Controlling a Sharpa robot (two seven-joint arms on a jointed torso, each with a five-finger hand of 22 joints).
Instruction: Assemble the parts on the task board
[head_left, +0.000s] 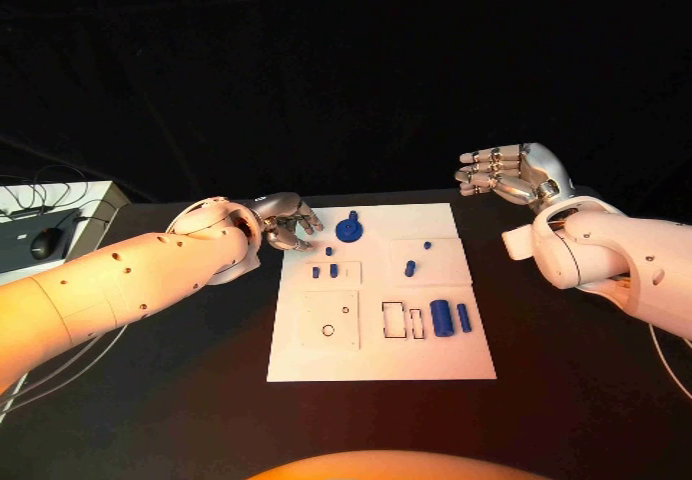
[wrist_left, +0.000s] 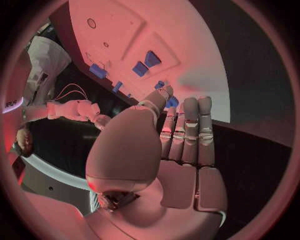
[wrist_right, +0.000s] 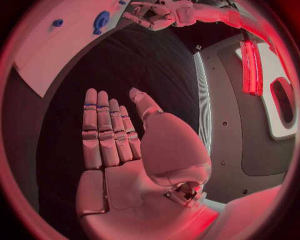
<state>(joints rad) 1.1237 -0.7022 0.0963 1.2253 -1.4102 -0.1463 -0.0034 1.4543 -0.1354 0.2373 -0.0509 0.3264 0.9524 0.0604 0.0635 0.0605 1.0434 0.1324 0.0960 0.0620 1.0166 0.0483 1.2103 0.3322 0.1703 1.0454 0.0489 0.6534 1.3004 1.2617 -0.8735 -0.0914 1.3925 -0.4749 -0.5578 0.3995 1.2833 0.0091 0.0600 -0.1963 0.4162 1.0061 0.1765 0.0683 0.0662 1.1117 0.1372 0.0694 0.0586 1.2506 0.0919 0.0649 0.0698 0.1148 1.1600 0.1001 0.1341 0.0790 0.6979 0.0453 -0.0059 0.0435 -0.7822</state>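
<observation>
1. The left silver many-fingered hand (head_left: 286, 222) is hovering at the left edge of the flat white rectangular task board (head_left: 433, 365), near its far corner. Its fingers are curled down, and it is holding nothing.
2. The right silver many-fingered hand (head_left: 508, 171) is hanging over the black desk (head_left: 173, 400), off the board's far right corner and well apart from every part. It is also partly closed and gripping nothing.
3. The small blue plastic parts are on the board: a round blue disc with a stem (head_left: 349, 229) just beside the left hand, two short blue pegs (head_left: 325, 270) nearer the robot, a small blue pin (head_left: 410, 268) in the middle, and two blue upright blocks (head_left: 450, 318) beside the rectangular slots.
4. The two short pegs already look seated, so the assembly is probably under way.
5. Risk: the disc is lying close to the left fingertips, so a careless reach could be nudging it away instead of pinching it.
6. Risk: the pegs are small and light; a sweeping finger could be knocking them off the board.
</observation>
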